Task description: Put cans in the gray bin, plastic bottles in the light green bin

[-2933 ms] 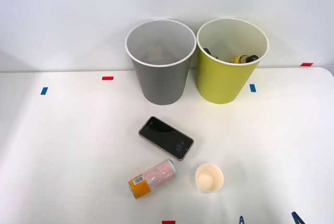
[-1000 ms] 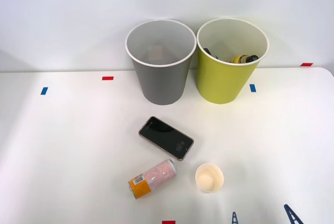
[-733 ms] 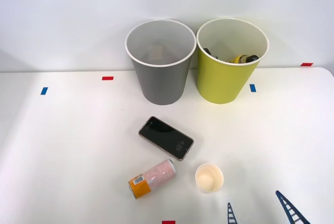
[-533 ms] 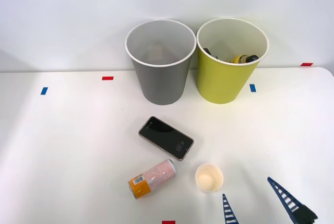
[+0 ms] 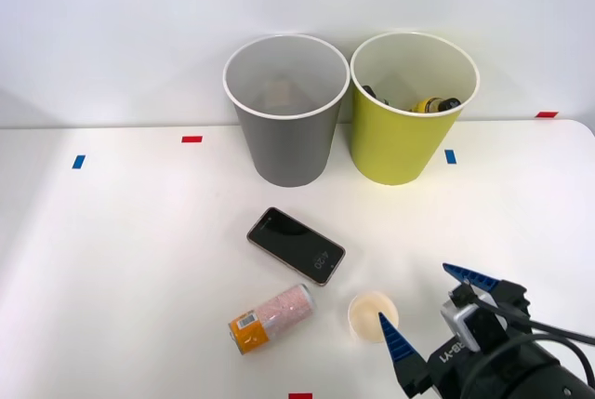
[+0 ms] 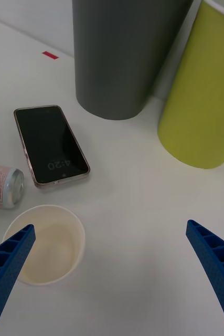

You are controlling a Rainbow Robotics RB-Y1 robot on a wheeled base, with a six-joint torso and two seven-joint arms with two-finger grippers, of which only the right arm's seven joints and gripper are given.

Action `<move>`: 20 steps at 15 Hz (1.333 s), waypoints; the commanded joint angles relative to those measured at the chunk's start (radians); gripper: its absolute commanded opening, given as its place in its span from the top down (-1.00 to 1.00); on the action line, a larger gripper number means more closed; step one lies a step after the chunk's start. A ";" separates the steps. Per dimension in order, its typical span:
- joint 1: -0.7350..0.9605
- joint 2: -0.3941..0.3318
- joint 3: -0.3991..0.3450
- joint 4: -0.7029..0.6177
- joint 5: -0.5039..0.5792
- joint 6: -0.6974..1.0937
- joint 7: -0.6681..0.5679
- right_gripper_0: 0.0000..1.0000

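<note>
Right end effector (image 5: pixel 429 299) now farther in over white table (image 5: pixel 139 259), wide open, empty.

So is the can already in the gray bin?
No, the can lies on its side on the table, well short of the gray bin.

The open pincer (image 5: pixel 431 299) has advanced beside the paper cup (image 5: pixel 373 315).

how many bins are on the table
2. The gray bin stands at the table's far side, robot's left of the pair; the light green bin stands right beside it on the robot's right.
</note>
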 commanded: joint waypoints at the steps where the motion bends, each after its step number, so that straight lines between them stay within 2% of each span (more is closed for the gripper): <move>1: -0.304 -0.032 -0.014 -0.040 -0.051 0.462 -0.012 -1.00; 3: -0.484 -0.060 -0.009 -0.040 -0.146 0.661 -0.004 -1.00; 5: -0.622 -0.124 0.041 -0.040 -0.211 0.753 -0.009 -1.00; 8: -0.749 -0.236 0.129 -0.040 -0.223 0.767 -0.036 -1.00; 11: -0.821 -0.311 0.130 -0.040 -0.331 0.767 -0.052 -1.00; 15: -0.896 -0.325 0.132 -0.040 -0.400 0.856 -0.015 -1.00; 17: -0.955 -0.302 0.132 -0.040 -0.450 0.933 0.091 -1.00; 20: -1.056 -0.261 0.132 -0.040 -0.581 1.017 0.290 -1.00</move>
